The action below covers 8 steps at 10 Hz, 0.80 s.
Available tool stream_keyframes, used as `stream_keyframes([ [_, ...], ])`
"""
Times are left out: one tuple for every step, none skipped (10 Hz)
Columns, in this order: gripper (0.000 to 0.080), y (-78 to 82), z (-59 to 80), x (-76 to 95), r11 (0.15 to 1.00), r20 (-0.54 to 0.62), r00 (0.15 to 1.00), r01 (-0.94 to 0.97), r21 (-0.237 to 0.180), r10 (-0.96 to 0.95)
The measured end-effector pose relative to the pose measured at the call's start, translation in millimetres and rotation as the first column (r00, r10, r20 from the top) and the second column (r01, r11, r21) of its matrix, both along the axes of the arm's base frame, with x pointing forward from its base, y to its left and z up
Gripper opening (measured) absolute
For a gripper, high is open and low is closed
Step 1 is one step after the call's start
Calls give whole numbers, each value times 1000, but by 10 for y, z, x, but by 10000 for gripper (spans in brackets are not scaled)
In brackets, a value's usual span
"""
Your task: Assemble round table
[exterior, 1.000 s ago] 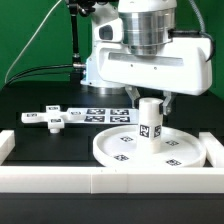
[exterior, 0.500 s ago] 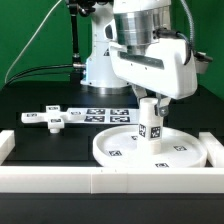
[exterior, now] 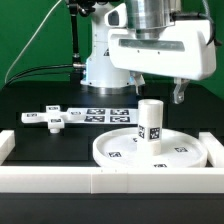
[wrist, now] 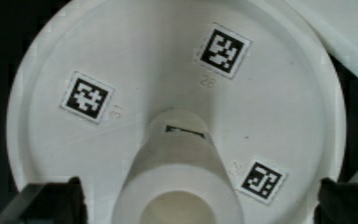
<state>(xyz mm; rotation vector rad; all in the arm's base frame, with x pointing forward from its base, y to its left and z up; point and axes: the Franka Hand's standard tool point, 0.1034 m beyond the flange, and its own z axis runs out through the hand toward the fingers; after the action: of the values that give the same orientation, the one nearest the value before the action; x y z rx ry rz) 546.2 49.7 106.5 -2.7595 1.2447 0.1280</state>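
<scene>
The large white disc (exterior: 112, 146) lies flat on the black table, tags facing up. The short white cylinder leg (exterior: 150, 121) stands upright on its middle. My gripper (exterior: 159, 94) is open and empty, just above the leg's top, with its fingers apart and clear of it. In the wrist view the disc (wrist: 140, 60) fills the frame, the leg (wrist: 190, 170) rises from it, and the gripper (wrist: 202, 205) has dark fingertips (wrist: 51, 203) on either side of the leg, not touching. The cross-shaped piece (exterior: 49, 118) lies on the table at the exterior view's left.
The marker board (exterior: 104, 113) lies behind the disc. A white rail (exterior: 100, 181) runs along the front, with raised white walls at the left (exterior: 6, 145) and right (exterior: 214, 150). The robot base (exterior: 100, 60) stands behind.
My gripper has let go of the leg and risen above it, turning as it went. The leg stays upright on the disc.
</scene>
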Motion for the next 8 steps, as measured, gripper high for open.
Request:
stream_keyframes([
  [649,-55,111,-117,994,22,994,-106,10,106],
  [649,-97,211,-235,993,23,992,-121,10,121],
  [649,-172,269,-320,996,26,996,-89,19,88],
  [649,-165,252,-317,996,25,996,-91,18,90],
  [649,-154,244,-314,996,24,995,-92,18,92],
  [649,-156,244,-314,995,25,995,-99,18,98],
  [649,-155,239,-317,993,27,993,-116,19,116],
  [649,-161,233,-321,992,27,991,-128,18,127],
])
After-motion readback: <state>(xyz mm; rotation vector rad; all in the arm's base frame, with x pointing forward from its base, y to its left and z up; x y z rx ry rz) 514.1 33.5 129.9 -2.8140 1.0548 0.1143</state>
